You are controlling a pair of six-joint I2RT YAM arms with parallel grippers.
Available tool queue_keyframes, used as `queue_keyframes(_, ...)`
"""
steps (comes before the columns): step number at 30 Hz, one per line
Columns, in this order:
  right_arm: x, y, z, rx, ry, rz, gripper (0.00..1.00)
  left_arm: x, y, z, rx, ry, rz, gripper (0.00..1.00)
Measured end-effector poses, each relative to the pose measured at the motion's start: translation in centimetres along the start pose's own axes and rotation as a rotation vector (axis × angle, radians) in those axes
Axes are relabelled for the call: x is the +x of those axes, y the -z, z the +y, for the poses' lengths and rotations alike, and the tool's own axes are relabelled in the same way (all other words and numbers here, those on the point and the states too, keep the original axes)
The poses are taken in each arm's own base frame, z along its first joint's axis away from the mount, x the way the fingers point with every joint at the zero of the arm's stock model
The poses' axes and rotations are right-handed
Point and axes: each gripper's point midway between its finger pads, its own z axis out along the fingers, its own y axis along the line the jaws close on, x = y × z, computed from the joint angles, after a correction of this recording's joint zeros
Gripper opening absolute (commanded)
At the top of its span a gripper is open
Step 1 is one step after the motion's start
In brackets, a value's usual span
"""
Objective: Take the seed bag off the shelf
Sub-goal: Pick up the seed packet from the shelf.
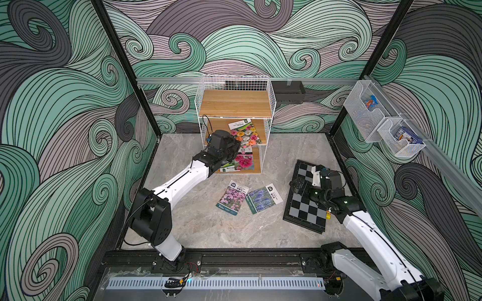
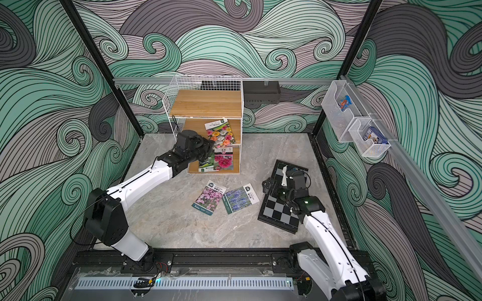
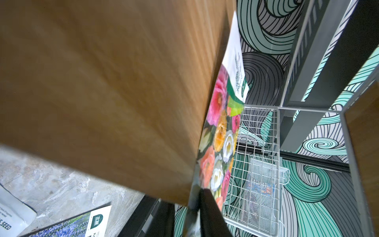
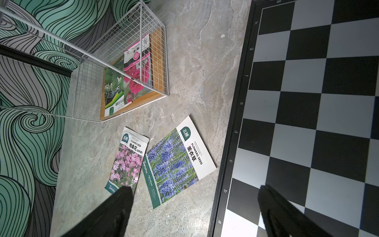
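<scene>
Nearest, my right hand (image 1: 296, 185) gapes over the chessboard (image 1: 307, 208) edge, 4 o'clock; left hand (image 1: 234, 142) at the seed bag (image 1: 246, 135) on the shelf (image 1: 236, 103), 12 o'clock, grip unclear.

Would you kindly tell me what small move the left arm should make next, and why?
Probably close the jaws fully on the multicolour flower seed bag before pulling back. The left gripper sits at the middle tier of the shelf, one finger lies against the bag's near edge, and the bag rests on that tier; a firm grip is not evident.
</scene>
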Motion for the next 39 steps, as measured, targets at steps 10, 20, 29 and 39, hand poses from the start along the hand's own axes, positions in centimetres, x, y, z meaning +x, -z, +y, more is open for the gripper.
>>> queue_keyframes(10, 0.0, 0.1, 0.0, -0.002, 0.001, -0.003, 0.99, 0.1, 1.0, -0.6, 0.021, 0.000, 0.019, 0.05)
queue_keyframes(20, 0.0, 0.1, 0.1, -0.003, 0.001, -0.002, 0.99, -1.0, 3.5, -2.4, 0.078, 0.005, 0.050, 0.00)
queue_keyframes(29, 0.0, 0.0, 0.0, -0.001, 0.003, 0.000, 0.99, 1.6, 7.3, -0.2, 0.032, -0.009, 0.231, 0.00)
queue_keyframes(39, 0.1, -0.1, -0.1, 0.003, 0.003, 0.005, 0.99, 5.7, 11.3, 11.2, -0.177, -0.012, 0.458, 0.00)
